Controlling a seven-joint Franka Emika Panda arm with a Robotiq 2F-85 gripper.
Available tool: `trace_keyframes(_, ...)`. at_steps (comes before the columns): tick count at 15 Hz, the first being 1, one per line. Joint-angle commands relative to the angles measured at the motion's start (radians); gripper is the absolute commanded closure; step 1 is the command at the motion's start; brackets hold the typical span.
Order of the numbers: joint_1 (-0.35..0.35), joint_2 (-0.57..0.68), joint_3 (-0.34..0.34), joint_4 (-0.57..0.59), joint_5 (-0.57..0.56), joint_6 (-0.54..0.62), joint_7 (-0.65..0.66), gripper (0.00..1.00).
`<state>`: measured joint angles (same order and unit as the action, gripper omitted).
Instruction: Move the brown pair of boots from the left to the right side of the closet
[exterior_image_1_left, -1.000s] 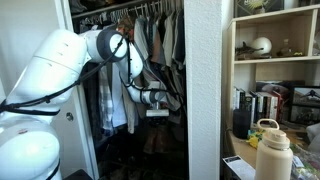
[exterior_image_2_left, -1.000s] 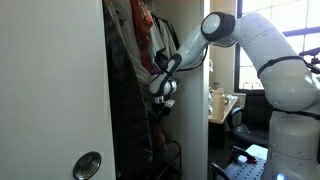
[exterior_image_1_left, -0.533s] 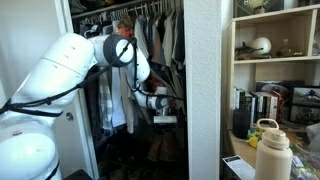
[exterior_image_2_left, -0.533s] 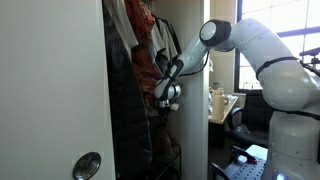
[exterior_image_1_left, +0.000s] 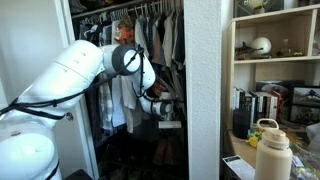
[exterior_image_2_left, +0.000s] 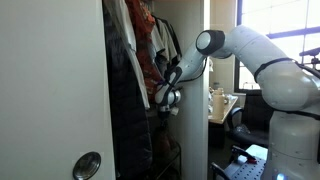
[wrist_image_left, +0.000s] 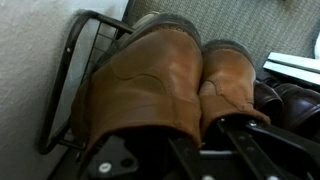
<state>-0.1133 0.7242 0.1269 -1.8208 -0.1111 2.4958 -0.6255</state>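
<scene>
The brown pair of boots (wrist_image_left: 165, 85) fills the wrist view, toes pointing away, held side by side. My gripper (wrist_image_left: 205, 140) is shut on the boots' upper edges, its dark fingers gripping the inner walls of the two boots where they meet. In both exterior views the gripper (exterior_image_1_left: 168, 122) (exterior_image_2_left: 166, 98) hangs inside the closet among the clothes, with the boots (exterior_image_1_left: 166, 148) dangling below it toward the closet's right wall.
A black wire rack (wrist_image_left: 75, 75) stands against the white wall beside the boots. Dark shoes (wrist_image_left: 285, 100) lie on the other side. Hanging clothes (exterior_image_1_left: 150, 45) crowd the closet. A shelf unit (exterior_image_1_left: 275, 60) and a bottle (exterior_image_1_left: 271, 150) stand outside.
The arm has lowered and moved toward the closet's right side, carrying the boots with it. The gripper has stayed shut on them.
</scene>
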Motion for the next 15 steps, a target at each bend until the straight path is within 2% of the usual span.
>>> trace_keyframes(1,0.008,0.035,-0.002,0.082,-0.014,0.057,0.004,0.97)
trace_keyframes(4,0.021,0.063,-0.002,0.112,-0.018,0.076,0.014,0.97)
trace_keyframes(9,0.024,0.058,-0.016,0.092,-0.034,0.096,0.012,0.97)
trace_keyframes(15,0.045,0.041,-0.022,0.121,-0.069,0.109,0.018,0.97)
